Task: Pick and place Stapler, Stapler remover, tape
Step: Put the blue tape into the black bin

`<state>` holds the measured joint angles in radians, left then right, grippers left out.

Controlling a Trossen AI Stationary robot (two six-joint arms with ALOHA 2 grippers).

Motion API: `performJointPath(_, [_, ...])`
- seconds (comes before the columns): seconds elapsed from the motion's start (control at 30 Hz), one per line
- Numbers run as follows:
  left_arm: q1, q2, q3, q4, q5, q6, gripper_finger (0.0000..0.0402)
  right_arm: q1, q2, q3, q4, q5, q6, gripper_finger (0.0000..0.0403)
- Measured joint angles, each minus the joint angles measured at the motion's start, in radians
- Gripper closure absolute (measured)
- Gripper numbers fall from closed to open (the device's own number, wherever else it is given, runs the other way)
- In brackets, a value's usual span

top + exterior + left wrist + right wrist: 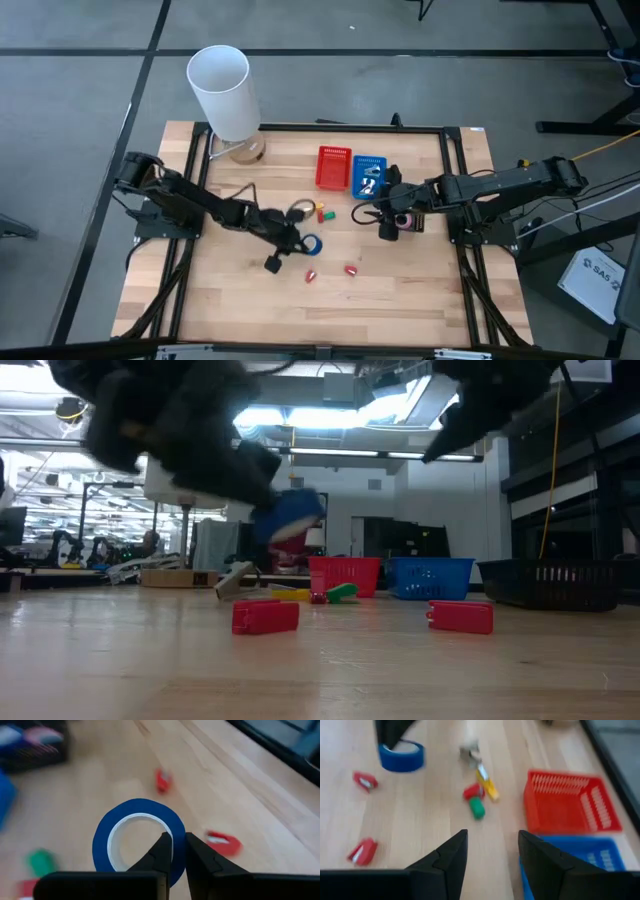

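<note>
- Left pincer (300, 240) – reaching over the middle of the wooden surface (400, 290), clenched on the wall of the blue tape (311, 244); in the left wrist view one finger (162, 851) sits inside the ring and the other outside, rim pinched between them.
- Blue tape (137, 840) – ring-shaped roll, blue outside, white core; in the low view it (290, 512) appears raised clear of the surface, tilted.
- Right pincer (388, 222) – over the surface just in front of the blue basket (369, 175), released; in the right wrist view the two fingers (447, 857) stand apart with nothing between them.
- Red basket (334, 167) – at the far side of the surface, touching or just beside the blue basket; both also visible in the right wrist view, red basket (570, 807) and blue basket (580, 857).
- Small red pieces – one (311, 274) and another (351, 269) lying on the surface near the front, well apart from the baskets; blocky in the low view.
- Cluster of small coloured bits (323, 211) – red, yellow and green, between the left pincer and the red basket.
- White cylinder (222, 88) – tall, standing at the far left corner of the surface.
</note>
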<state>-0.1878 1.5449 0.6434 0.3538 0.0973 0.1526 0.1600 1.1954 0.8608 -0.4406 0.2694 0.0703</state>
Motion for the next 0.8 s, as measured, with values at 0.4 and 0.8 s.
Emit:
performJointPath(0.4, [0.065, -0.177, 0.0, 0.249, -0.03, 0.243, 0.0376, 0.0, 0.02, -0.074, 0.508, 0.0, -0.188, 0.0226])
performJointPath(0.8, [0.235, -0.231, 0.001, 0.338, 0.106, 0.333, 0.0376, -0.058, 0.114, -0.104, 0.812, -0.01, -0.455, 0.0226])
